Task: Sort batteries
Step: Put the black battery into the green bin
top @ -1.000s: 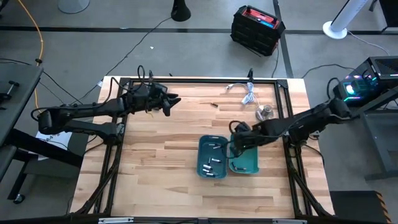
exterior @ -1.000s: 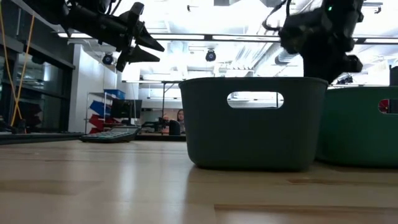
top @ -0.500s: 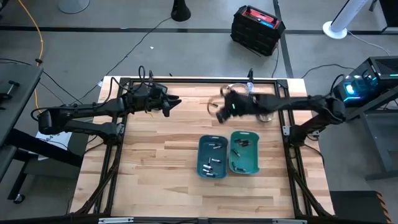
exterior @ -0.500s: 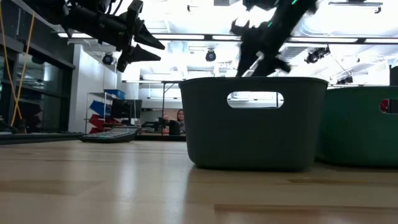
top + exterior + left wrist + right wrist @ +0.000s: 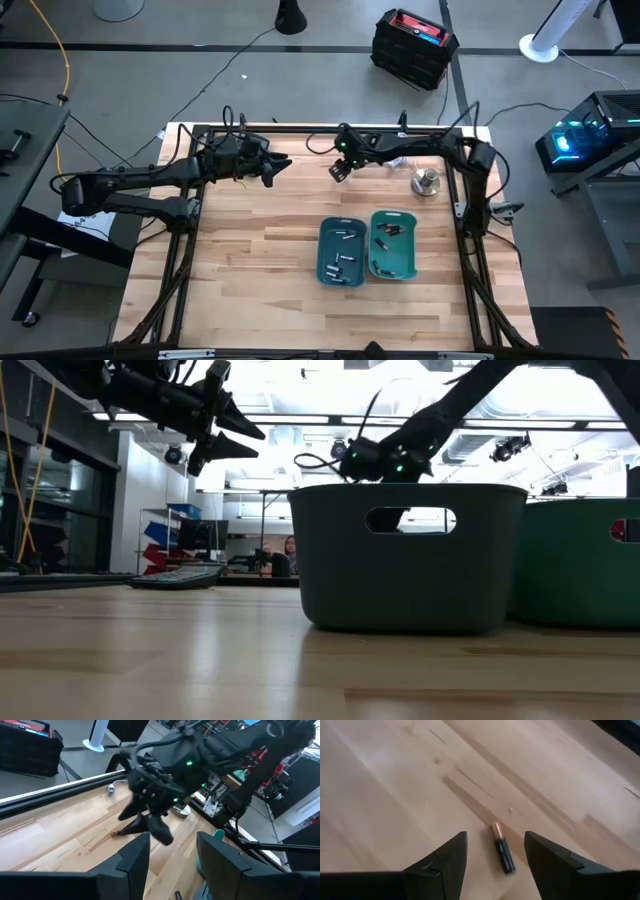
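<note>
While your right gripper hangs spread and empty over a battery, the bins sit side by side

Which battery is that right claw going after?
The lone dark battery with a copper-coloured tip, lying on the bare wooden table between the open fingers of the right gripper. The other batteries all lie in the two bins.

Grey concrete floor; black crate; white fan base; bright ceiling lights.
</note>
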`<state>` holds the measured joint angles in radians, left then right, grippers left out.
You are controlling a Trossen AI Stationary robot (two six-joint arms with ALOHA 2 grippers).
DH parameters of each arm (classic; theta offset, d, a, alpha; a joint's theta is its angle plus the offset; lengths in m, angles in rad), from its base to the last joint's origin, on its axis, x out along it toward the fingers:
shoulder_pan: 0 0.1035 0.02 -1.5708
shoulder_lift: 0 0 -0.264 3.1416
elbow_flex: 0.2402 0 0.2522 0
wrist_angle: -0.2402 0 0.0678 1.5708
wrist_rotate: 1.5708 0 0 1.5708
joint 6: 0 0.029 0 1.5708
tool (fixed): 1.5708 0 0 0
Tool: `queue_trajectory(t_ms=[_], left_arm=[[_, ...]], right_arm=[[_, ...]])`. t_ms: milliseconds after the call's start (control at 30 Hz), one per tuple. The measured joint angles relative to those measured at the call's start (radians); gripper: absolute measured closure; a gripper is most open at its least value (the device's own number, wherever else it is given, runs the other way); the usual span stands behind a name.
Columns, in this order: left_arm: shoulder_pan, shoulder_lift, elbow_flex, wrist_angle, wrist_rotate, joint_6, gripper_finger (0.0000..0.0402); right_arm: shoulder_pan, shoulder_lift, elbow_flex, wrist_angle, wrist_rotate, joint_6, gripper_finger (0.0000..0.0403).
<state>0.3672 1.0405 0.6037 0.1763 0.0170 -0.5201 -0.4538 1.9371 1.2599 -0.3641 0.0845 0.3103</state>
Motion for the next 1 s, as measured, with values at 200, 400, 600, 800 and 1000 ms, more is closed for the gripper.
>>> queue_trajectory(t_ms=[200,400,600,800,1000], left_arm=[[0.000,0.000,0.000,0.000,-0.001,-0.014,0.0245],[0.000,0.000,0.000,0.000,-0.003,-0.029,0.0245],[0.000,0.000,0.000,0.000,-0.003,-0.029,0.0245],[0.000,0.000,0.000,0.000,-0.003,-0.029,0.0245],[0.000,0.000,0.000,0.000,-0.042,-0.028,0.0245]], right_arm=[[-0.011,0.076,0.045,-0.018,-0.036,-0.055,0.0213],[-0.011,0.097,0.019,-0.041,-0.030,-0.054,0.0215],[-0.001,0.096,-0.004,-0.060,-0.017,-0.057,0.0339],[0.058,0.026,-0.016,-0.194,0.015,-0.087,0.0386],[0.120,-0.205,-0.013,-0.332,0.057,-0.064,0.0396]])
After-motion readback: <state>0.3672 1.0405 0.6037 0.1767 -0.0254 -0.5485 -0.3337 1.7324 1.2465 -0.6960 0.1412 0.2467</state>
